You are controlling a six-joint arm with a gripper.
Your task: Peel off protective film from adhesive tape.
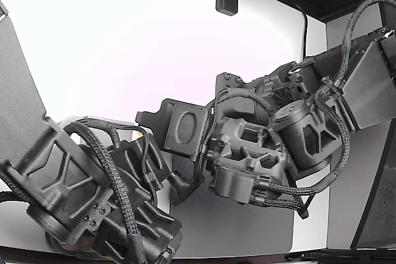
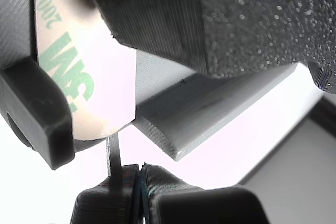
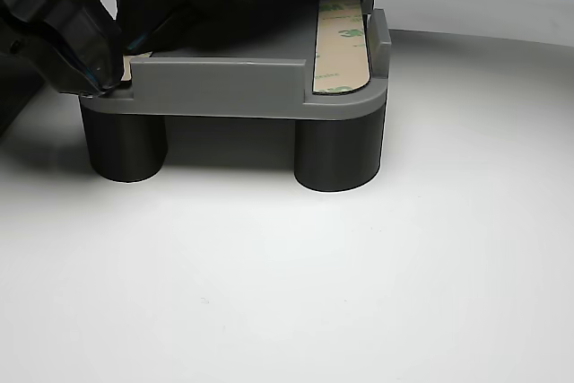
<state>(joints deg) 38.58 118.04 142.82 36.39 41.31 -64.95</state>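
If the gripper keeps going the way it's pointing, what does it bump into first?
Probably the tape liner at the corner of the grey fixture. In the other view the gripper tip is already right at that strip, though depth is hard to judge.

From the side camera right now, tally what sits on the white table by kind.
Grey part holder: 1
Dark round legs under it: 2 in view
Tape strips with printed film: 1 in full view, plus a second end at the gripper
Total: 5
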